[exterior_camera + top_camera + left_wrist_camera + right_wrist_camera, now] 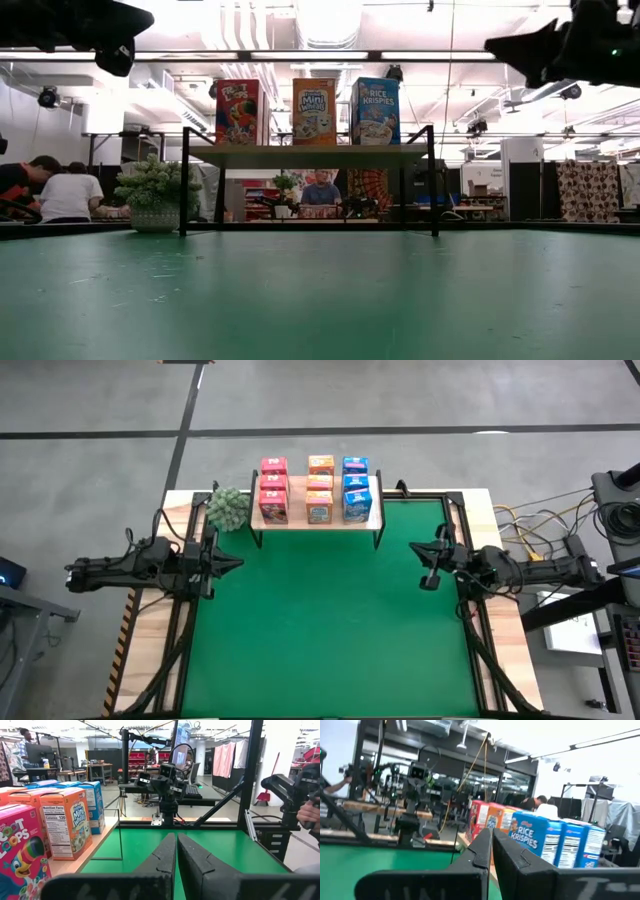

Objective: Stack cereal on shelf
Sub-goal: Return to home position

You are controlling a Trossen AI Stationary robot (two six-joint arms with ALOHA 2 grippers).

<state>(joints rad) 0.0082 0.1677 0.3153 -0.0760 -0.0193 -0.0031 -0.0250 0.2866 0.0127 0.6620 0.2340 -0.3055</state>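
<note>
Showing three rows of small rectangular cardboard cereal boxes on the flat light-wood shelf point(310, 156) with thin black metal legs, which stands at the upper centre of the high view. The pink-red cereal boxes point(273, 488) form the left row, the orange cereal boxes point(320, 488) the middle row and the blue cereal boxes point(356, 486) the right row. Each row holds three boxes, standing upright one behind another. In the low view one box of each colour faces the camera, side by side at the top centre. A small green potted plant point(227, 508) sits just beside the shelf's left end. The left tool point(176, 840), fingers together and holding nothing, hangs at the middle left of the high view, above the edge of the green mat point(320, 620). The right tool point(491, 834), likewise closed and empty, hangs at the middle right. Both are well apart from the shelf. The mat covers the light wooden surface point(510, 660).
</note>
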